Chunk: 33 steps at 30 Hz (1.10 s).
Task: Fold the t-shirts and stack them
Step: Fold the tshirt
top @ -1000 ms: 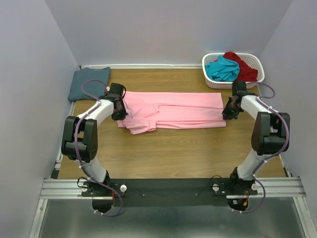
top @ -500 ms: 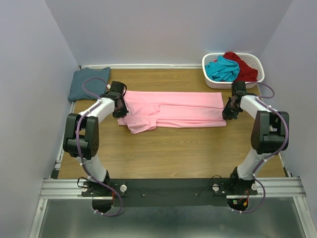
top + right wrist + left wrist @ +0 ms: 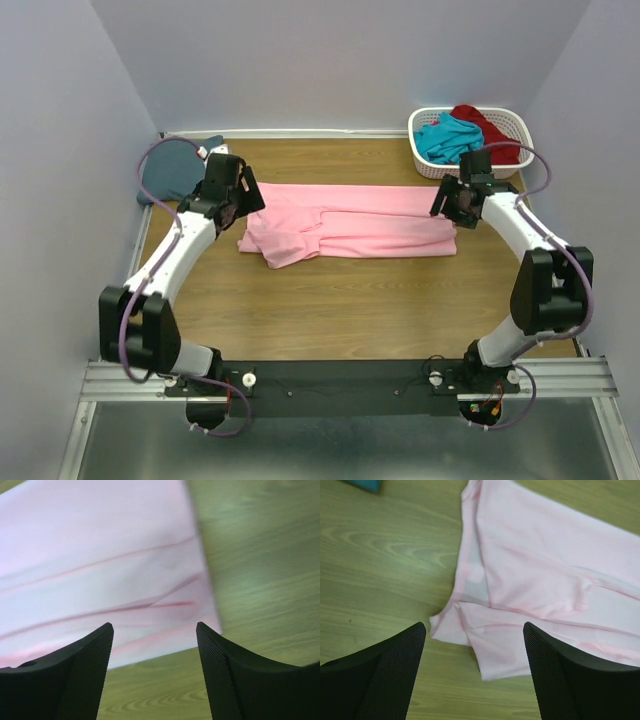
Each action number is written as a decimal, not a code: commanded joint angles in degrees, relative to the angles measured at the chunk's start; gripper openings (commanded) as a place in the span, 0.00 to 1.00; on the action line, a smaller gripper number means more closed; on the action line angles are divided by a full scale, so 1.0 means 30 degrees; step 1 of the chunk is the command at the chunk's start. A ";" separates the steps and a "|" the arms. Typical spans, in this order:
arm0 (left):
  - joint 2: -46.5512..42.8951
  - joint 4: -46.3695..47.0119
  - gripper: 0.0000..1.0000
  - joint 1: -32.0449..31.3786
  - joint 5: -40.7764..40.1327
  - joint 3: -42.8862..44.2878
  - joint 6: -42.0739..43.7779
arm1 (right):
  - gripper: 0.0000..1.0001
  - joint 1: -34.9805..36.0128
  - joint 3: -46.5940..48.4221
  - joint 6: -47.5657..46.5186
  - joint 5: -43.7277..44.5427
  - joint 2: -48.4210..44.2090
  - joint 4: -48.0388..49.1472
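The light pink t-shirt (image 3: 350, 222) lies on the table folded into a long strip, with a rumpled sleeve at its left end. My left gripper (image 3: 243, 203) hovers over that left end, open and holding nothing. In the left wrist view the left gripper (image 3: 474, 627) has the shirt's corner (image 3: 540, 570) below its spread fingers. My right gripper (image 3: 451, 205) is open above the strip's right end. The right wrist view shows the right gripper (image 3: 153, 626) over the cloth's edge (image 3: 100, 570), empty. A slate blue-grey t-shirt (image 3: 172, 168) lies folded at the far left.
A white slotted basket (image 3: 422, 160) stands at the far right corner, holding a teal t-shirt (image 3: 448, 138) and a dark red one (image 3: 492, 130). Walls close in the table on three sides. Bare wood (image 3: 350, 310) lies between the pink shirt and the arm bases.
Both grippers have opened, let go of the pink shirt's ends and lifted off it. The left arm has lifted up, and the shirt has stayed put.
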 commanded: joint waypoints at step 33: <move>0.0620 0.2943 0.61 -0.3840 0.1796 -0.5484 -0.0731 | 0.70 1.0640 -0.2484 0.6769 -1.2542 0.5415 1.6330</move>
